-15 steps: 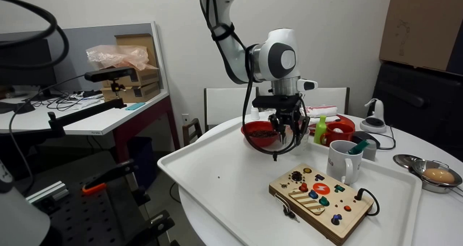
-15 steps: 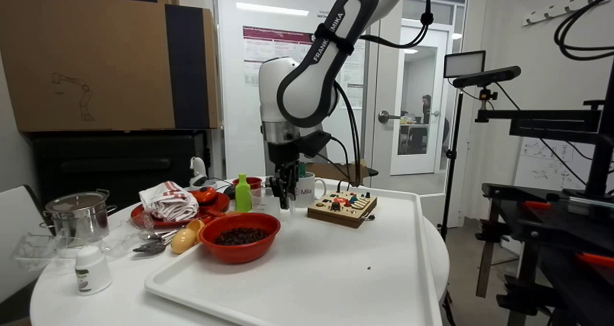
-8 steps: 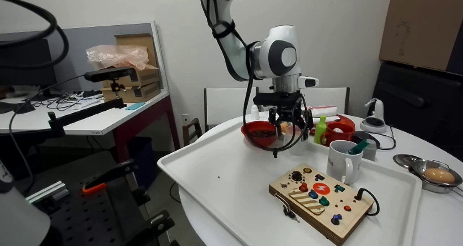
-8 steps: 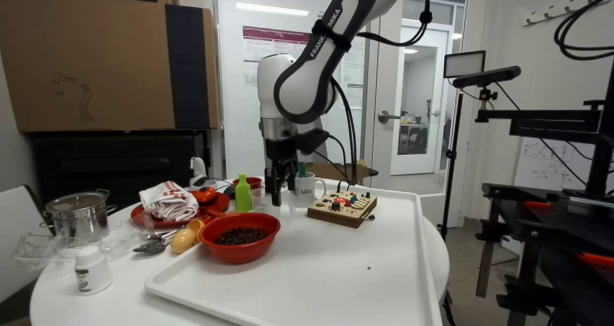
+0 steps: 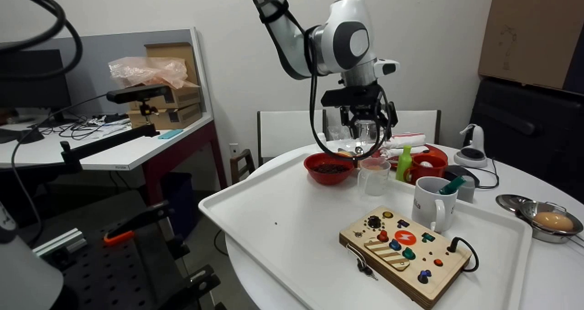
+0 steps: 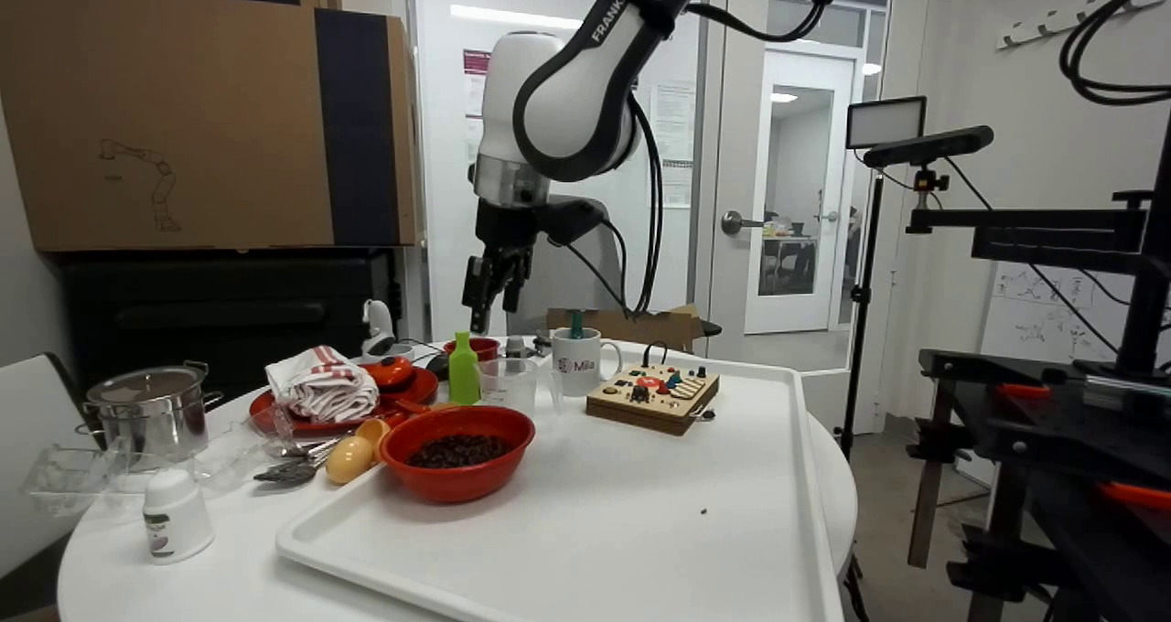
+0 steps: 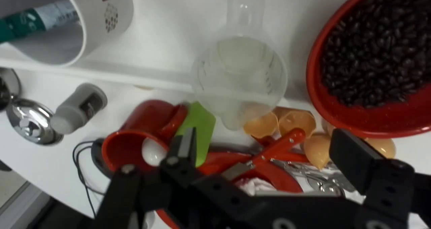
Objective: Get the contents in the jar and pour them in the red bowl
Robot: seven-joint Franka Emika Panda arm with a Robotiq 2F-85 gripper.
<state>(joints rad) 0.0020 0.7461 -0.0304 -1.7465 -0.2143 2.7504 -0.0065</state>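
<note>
In an exterior view, a round white bench [image 6: 229, 595] carries kitchen things and a wide white tray [image 6: 640, 530]. At the far left, a lidded steel pot [image 6: 169, 418] stands beside clear plastic packaging [image 6: 69, 482], with a small white bottle [image 6: 177, 521] nearer the camera. Next, a folded white towel [image 6: 320, 389] with red stripes lies on a red plate [image 6: 424, 389], and a tan egg [image 6: 350, 460] and hollow shells [image 6: 373, 432] lie just beside the tray's left rim. At that rim, the red bowl [image 6: 457, 488] rests level on the tray, and glossy dark beans [image 6: 460, 452] cover much of its floor. Behind the bowl are a lime-green bottle [image 6: 464, 377] and a red mug [image 6: 487, 350]. Higher up hangs the black hand [image 6: 495, 313] of the white robot arm [image 6: 582, 128], pointing downward; in the wrist view its two fingers [image 7: 351, 160] stand spread wide apart. The clear jar [image 6: 509, 387] is upright on the tray, just behind the bowl, lower than the hand and well apart from it. The wrist view shows a narrow gap between jar and bowl, and faint measuring marks on the see-through wall. To the right stands a white mug [image 6: 578, 377] printed "Mila", with a green item [image 6: 576, 325] leaning inside it. Then comes a wooden box [image 6: 653, 399] with coloured knobs and switches. Farther right, a dark speck [image 6: 703, 511] lies on the tray, too small to make out. At the right edge rises a black metal stand [image 6: 1144, 320].
</note>
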